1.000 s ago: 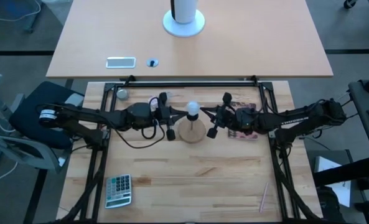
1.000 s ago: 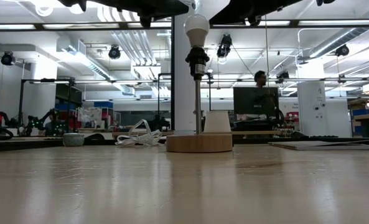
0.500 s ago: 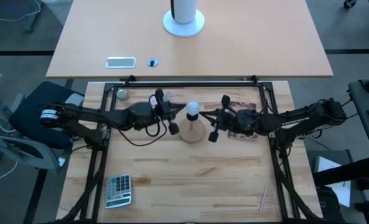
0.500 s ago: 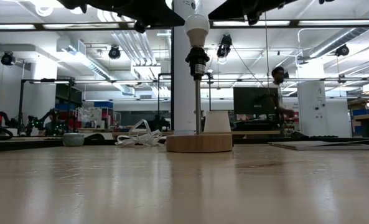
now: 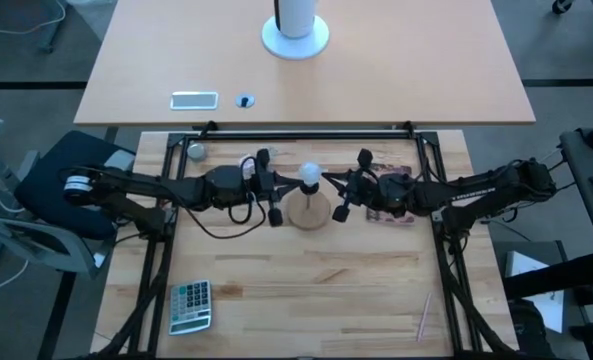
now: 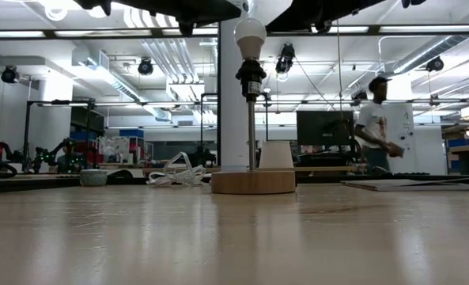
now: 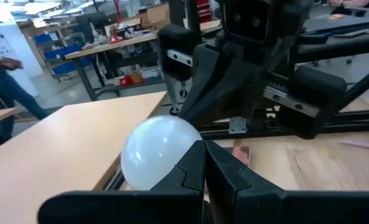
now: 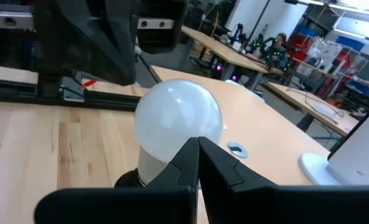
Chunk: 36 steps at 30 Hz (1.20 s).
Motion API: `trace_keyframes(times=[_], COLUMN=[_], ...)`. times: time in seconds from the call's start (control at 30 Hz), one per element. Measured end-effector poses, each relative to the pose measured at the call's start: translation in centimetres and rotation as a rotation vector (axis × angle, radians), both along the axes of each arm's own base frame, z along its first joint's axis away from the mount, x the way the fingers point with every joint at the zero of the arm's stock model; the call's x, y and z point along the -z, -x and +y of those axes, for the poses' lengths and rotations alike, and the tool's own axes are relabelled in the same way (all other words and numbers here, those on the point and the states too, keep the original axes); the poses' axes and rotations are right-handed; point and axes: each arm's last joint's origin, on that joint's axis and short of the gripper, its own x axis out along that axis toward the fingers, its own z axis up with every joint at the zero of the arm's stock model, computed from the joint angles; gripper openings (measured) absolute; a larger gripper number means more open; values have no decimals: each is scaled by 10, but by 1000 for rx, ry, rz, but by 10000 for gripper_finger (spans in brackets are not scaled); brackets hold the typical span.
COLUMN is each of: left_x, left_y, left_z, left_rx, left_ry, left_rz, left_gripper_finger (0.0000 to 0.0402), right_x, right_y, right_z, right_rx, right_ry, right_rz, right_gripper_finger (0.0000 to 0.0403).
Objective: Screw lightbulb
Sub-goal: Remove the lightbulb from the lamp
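Your bulb (image 6: 250, 36) sits on top of the lamp's black socket (image 6: 251, 77), at the head of a thin post rising from the round wooden base (image 6: 253, 182) near the middle of the worktop (image 5: 306, 280). Both hands flank it from the sides: the left hand (image 5: 273, 188) just beside it on one side, the right hand (image 5: 348, 190) just beside it on the other. In each wrist view the dark fingers meet edge to edge in front of the globe (image 7: 159, 152), so both hands look closed with nothing between the fingers — neither has hold of the bulb (image 8: 179, 127). I cannot tell whether the fingertips touch the glass. The main risk, as I judge it, is a sideways knock: the post is tall and slender, and a closed hand pushing on the globe could tip the lamp or slide the base. If you try turning the bulb by rubbing it with closed fingers, you may slip off, or cross the thread if it is not seated straight. How deep the screw base sits in the socket is not visible. The bulb points globe up, base down — its long axis is upright, in line with the post.
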Motion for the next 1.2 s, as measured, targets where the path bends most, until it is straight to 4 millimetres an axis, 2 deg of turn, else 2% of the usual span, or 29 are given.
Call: trace_keyframes(times=[0.17,0.3,0.6,1.2], left_x=[-6,-7,9,8], left_y=[4,6,-4,-5], left_z=[0,5,14,8], left_rx=[-15,-137,-207,-31], left_ry=[-13,-41,-36,-17], left_rz=[-19,-12,39,32], left_gripper_finger=[0,0,0,0], right_x=[-3,-3,5,5], right_y=[1,1,-6,-6], right_z=[4,9,7,3], right_rx=[-20,-74,-96,-31], right_ry=[3,0,-29,-16], right_rz=[-21,-19,-1,5], right_gripper_finger=[2,2,2,2])
